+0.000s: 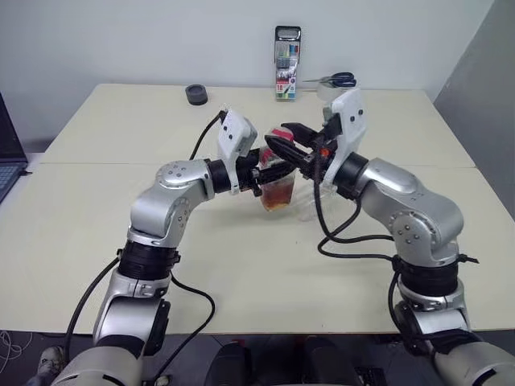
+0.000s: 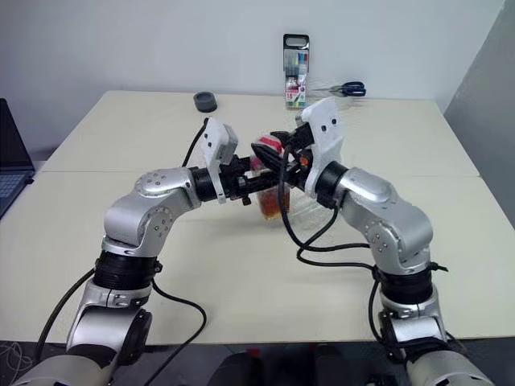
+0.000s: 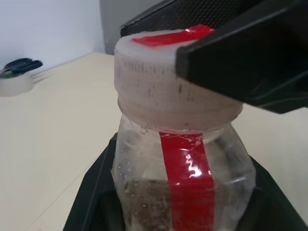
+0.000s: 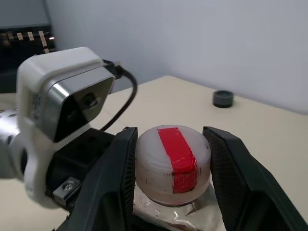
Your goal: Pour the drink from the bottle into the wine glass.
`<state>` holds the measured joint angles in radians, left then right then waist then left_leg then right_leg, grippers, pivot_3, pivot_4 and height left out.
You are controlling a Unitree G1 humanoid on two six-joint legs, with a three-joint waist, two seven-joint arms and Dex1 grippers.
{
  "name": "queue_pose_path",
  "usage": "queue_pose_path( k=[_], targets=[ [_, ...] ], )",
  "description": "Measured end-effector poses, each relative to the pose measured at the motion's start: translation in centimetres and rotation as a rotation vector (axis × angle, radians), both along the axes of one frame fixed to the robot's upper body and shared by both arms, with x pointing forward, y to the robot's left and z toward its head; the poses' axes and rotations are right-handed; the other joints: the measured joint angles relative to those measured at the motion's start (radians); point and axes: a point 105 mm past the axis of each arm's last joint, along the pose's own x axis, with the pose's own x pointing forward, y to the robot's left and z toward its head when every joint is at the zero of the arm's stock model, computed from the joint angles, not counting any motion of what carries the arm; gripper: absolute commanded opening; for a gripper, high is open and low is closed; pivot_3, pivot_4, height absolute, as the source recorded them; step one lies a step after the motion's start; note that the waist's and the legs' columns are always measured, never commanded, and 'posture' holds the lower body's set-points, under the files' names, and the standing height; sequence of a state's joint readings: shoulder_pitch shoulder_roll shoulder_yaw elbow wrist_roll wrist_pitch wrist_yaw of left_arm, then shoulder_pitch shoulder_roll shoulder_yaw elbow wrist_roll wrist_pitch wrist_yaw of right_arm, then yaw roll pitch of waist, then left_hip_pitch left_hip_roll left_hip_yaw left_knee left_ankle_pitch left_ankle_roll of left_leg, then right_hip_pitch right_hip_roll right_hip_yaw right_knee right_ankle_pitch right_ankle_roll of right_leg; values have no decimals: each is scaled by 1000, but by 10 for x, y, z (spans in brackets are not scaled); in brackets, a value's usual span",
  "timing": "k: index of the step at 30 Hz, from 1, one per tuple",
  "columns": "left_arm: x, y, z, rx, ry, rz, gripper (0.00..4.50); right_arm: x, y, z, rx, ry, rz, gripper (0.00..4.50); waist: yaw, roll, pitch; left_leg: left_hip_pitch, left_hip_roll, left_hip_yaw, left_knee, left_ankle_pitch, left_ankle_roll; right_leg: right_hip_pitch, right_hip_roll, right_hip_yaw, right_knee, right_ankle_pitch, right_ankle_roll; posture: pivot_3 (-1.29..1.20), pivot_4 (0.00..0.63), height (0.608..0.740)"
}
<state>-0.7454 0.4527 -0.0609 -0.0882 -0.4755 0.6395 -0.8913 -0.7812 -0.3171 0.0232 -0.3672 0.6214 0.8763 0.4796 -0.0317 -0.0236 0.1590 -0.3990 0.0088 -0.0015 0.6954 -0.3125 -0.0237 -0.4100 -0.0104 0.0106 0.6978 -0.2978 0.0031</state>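
The bottle (image 1: 278, 193), clear plastic with a red label strip, is held up over the middle of the table. Reddish-brown drink (image 1: 276, 199) fills its lower part. My left gripper (image 1: 268, 172) is shut on the bottle's body (image 3: 183, 192) from the left. My right gripper (image 4: 169, 132) comes in from the right, and its two fingers press on either side of the whitish cap (image 4: 172, 163) with red tape on top. A bit of the clear wine glass (image 1: 306, 209) shows on the table under my right wrist; most of it is hidden.
At the table's far edge stand a tall marker case (image 1: 287, 64), blue-handled scissors (image 1: 338, 80) beside a tape roll (image 1: 326, 91), and a small black round object (image 1: 196, 94). A laptop (image 1: 8, 161) sits off the left side.
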Motion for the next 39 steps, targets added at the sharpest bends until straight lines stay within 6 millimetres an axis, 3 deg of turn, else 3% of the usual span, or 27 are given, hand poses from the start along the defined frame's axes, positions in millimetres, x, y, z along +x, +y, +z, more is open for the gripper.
queue_pose_path(
  k=[4, 8, 11, 16, 21, 29, 39],
  targets=[
    [-36, 9, 15, 20, 24, -226, 1824, -25, -1, 17, -57, 10, 307, 1807, -3, 3, 2, 1, 0, 0, 0, -2, 3, 0, 0, 0, 0, 0, 0, 0, 150, 740],
    [-51, 11, 22, 42, 59, -348, 1824, -37, -1, 22, -71, 25, 435, 1807, 1, 3, 2, 0, 0, -1, 1, -2, 4, 1, 0, -1, 0, 0, 0, 0, 150, 740],
    [-51, 9, 24, 68, 52, -387, 1824, -38, -7, 21, -92, 50, 439, 2855, 3, 2, 2, 0, 0, -1, 1, -2, 4, 1, 0, -1, -1, 0, 0, 0, 150, 740],
    [-32, 26, 22, 81, 17, -286, 1824, -36, -41, 0, -127, 150, 279, 4473, 5, 3, 2, -1, 0, -1, 1, -2, 4, 0, 0, 0, -1, 0, 0, 0, 150, 740],
    [-26, 20, 19, 40, 7, -251, 1824, -45, -39, 6, -129, 70, 170, 4473, 0, 3, 2, -1, 0, -1, 0, -2, 4, 0, 0, 0, 0, 0, 0, 0, 150, 740],
    [-17, 6, 10, -2, -10, -184, 1824, -29, -12, 3, -44, -2, -75, 4473, 2, 3, 2, -1, 0, 0, 1, -1, 1, 0, 0, 0, 0, 0, 0, 0, 150, 740],
    [-17, 3, 9, -2, -9, -183, 1824, -25, -4, 6, 10, -7, -120, 4473, 1, 3, 2, -1, 0, 0, 1, 0, 0, 0, 0, 0, 0, 0, 0, 0, 150, 740]
  ],
)
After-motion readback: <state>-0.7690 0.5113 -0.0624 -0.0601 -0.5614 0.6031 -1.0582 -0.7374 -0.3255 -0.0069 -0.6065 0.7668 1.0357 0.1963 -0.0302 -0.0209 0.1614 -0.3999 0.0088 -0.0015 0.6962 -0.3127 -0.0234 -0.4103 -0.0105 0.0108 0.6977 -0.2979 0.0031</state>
